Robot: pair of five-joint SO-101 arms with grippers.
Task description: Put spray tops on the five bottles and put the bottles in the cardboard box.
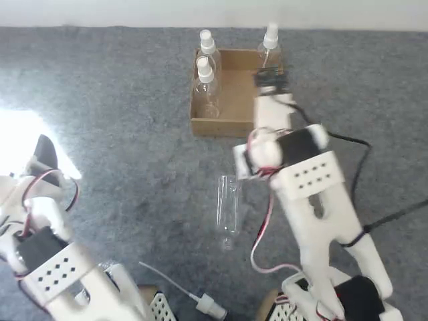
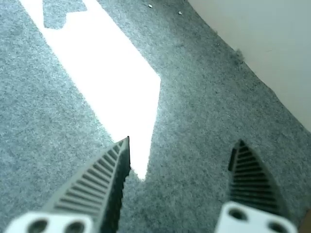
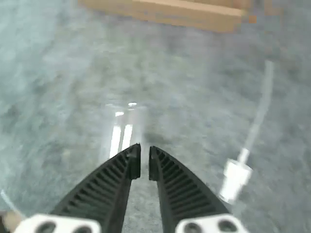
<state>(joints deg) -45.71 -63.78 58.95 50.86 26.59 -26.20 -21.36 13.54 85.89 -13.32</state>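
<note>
Bottle without a top [image 1: 227, 208] lies on its side on the grey tabletop [image 1: 120, 100], between the cardboard box [image 1: 231, 124] and the bases of my two arms. Its long axis runs from the box side toward the bases, with the narrow neck at the base end and the flat bottom toward the box. A loose spray top [image 1: 208, 305] lies near the front edge, well apart from the bottle. Its thin dip tube slants away toward my left arm [image 1: 60, 267].

Three capped bottles stand upright, nozzles up. Two of them [image 1: 206, 80] are inside the box, one behind the other along its left wall. The third [image 1: 271, 41] is at the box's far right corner, and I cannot tell whether it stands inside or just behind the wall.

My right arm [image 1: 314, 194] stretches over the right side of the box, its dark tip just beside the third bottle. In the right wrist view my right fingers [image 3: 127, 170] are nearly together, with only a narrow slit between them, and they hold nothing. Just beyond them lies the clear bottle, and the box wall is farther off.

My left fingers [image 2: 104, 177] are spread wide apart and empty, over bare tabletop beside a bright patch of light [image 2: 112, 82].
</note>
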